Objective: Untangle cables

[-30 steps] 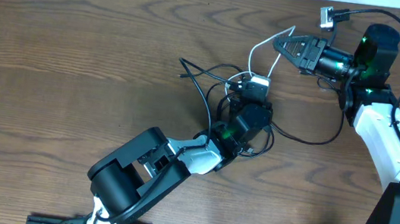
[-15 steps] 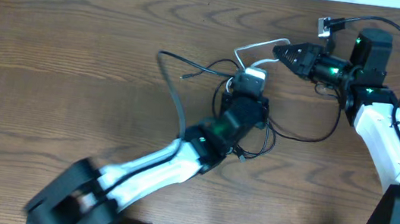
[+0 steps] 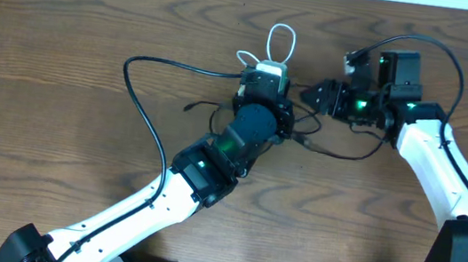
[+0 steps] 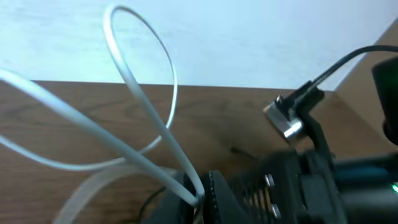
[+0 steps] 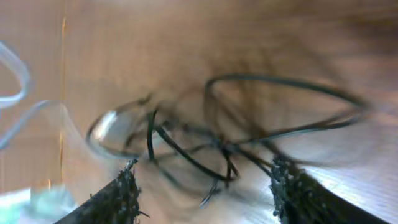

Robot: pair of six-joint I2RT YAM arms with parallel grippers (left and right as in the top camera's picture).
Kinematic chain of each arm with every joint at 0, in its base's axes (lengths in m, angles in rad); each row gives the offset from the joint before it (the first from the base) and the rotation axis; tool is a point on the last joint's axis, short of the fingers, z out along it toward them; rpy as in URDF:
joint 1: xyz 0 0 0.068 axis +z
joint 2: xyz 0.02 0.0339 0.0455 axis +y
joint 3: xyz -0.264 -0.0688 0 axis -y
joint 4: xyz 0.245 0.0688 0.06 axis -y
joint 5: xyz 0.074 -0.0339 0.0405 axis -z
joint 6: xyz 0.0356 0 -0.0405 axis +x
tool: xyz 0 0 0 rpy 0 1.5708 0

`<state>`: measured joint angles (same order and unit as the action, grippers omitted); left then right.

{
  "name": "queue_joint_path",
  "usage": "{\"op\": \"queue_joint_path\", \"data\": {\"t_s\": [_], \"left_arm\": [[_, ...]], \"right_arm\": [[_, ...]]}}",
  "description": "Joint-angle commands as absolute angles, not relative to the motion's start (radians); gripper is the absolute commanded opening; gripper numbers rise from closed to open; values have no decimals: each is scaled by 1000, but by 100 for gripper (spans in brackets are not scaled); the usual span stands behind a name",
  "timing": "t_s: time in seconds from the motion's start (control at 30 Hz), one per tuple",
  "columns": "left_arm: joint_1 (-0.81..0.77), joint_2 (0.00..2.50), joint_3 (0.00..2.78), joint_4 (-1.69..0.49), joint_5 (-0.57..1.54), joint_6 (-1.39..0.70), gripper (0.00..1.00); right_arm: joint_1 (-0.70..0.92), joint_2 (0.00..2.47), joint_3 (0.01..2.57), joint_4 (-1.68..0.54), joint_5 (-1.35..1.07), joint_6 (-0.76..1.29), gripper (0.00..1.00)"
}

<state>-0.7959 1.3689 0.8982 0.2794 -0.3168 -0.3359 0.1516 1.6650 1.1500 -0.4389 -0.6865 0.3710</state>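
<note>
A: Found the cables where?

B: Bunched around the middle of the table (image 3: 68,21), about mid-width. Saw the left end effector (image 3: 265,70) clamped tight on the white cable (image 3: 281,40), with a loop poking toward the far edge.

A: And the right end effector (image 3: 314,94)?

B: Spread fairly wide, gripping nothing. Faced the 2 black cables (image 3: 303,139) head on, just ahead of it, toward the left edge.

A: Long axis?

B: Judged it roughly parallel to the far edge, with 1 long bight (image 3: 127,78) trailing toward the right edge. Reckoned the right arm nearer the knot.

A: Got anything from only 1 view?

B: From the right wrist, blurred black crossings (image 5: 214,149) between parted fingers (image 5: 121,196). From the left wrist, the pinch on the white cable (image 4: 140,93). Missed both from overhead.
</note>
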Motion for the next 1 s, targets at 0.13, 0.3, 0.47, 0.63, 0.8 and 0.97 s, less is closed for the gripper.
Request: {"op": "queue_joint_path", "data": {"t_s": [0.13, 0.3, 0.47, 0.63, 0.8, 0.97], "left_arm": [[-785, 1363, 907, 296, -326, -326, 8], [-780, 1350, 907, 363, -326, -326, 7], [-761, 1331, 907, 387, -326, -326, 8], [-761, 1330, 906, 353, -326, -326, 7], [-762, 1332, 906, 300, -269, -326, 8], [-762, 1332, 906, 362, -143, -326, 8]], "right_arm": [[192, 1641, 1155, -463, -734, 166, 78], [227, 1643, 1147, -499, -432, 205, 81], [265, 1644, 1144, -514, -414, 216, 88], [297, 1644, 1144, -502, -381, 186, 96], [279, 1643, 1144, -554, -111, 324, 99], [191, 1618, 1145, -585, -91, 337, 99]]}}
